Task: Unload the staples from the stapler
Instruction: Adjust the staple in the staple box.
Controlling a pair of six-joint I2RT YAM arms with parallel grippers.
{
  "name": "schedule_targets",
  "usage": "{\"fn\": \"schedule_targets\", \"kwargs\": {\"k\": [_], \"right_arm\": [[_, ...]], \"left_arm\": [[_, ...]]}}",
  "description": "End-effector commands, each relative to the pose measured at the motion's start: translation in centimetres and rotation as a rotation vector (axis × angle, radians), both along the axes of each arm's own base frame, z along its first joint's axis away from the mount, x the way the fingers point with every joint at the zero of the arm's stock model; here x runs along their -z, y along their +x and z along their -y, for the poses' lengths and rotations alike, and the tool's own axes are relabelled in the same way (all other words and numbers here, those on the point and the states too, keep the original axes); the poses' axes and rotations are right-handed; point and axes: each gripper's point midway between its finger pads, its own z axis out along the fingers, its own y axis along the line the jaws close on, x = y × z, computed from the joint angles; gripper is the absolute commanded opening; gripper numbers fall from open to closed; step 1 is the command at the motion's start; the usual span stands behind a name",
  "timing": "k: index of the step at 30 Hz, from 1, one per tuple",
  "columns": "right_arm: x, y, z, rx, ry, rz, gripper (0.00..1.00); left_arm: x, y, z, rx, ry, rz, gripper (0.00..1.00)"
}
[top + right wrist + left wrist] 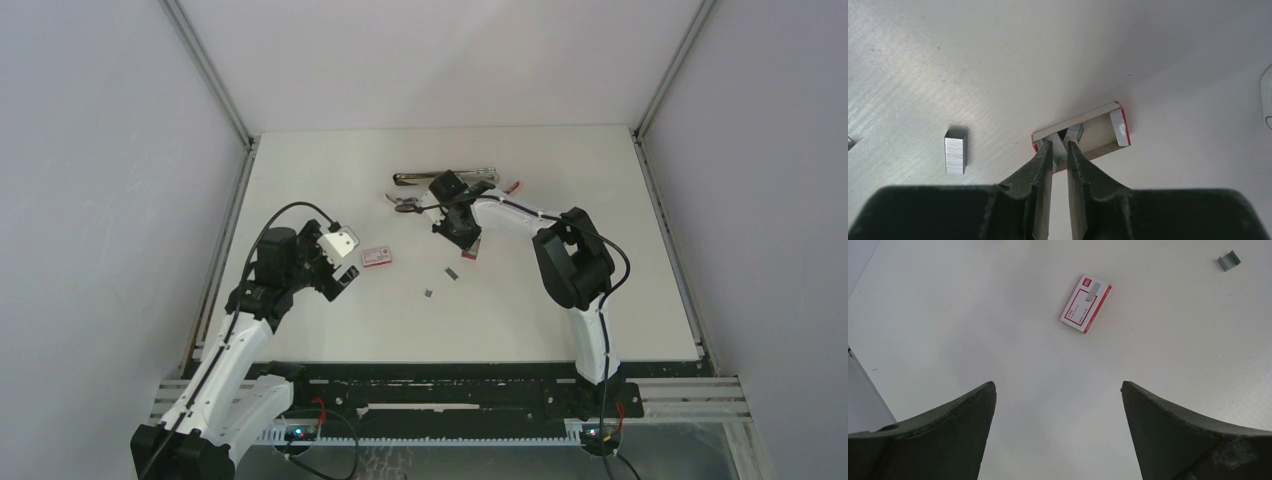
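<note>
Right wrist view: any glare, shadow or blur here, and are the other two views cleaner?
Right wrist: sheen streaks the table at left, soft shadow upper right; loose staples sharp, right gripper dark and blurred. Left wrist: even light, box crisp, left gripper underexposed. Top: evenly lit, but the staples are specks.

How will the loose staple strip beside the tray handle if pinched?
The staple strip looks small and thin, so probably light and stiff. On the smooth table it may skid when nudged. Squeezing might split its joined staples.
</note>
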Motion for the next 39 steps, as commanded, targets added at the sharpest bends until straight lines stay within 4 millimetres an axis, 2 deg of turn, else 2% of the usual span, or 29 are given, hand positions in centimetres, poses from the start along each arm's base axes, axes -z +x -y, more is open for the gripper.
{"fn": "schedule_targets", "kwargs": {"k": [1,20,30,39], "right_arm": [[0.4,0.6,-0.2,-0.006,-0.003,0.021,0.17],[1.4,0.8,0.0,0.0,-0.014,0.012,0.17],[1.3,0.6,-0.3,-0.015,-0.005,0.018,0.0],[1.2,0.7,-0.4,-0.023,-0.008,0.03,0.0]], "left_arm": [[-0.2,0.3,0.0,-0.004,-0.012,0.026,1.0],[-0.1,0.3,0.0,-0.004,-0.011,0.025,1.0],[-0.1,0.3,-0.1,-0.004,-0.008,0.024,1.0],[-0.1,0.3,-0.1,-0.005,-0.008,0.025,1.0]]}}
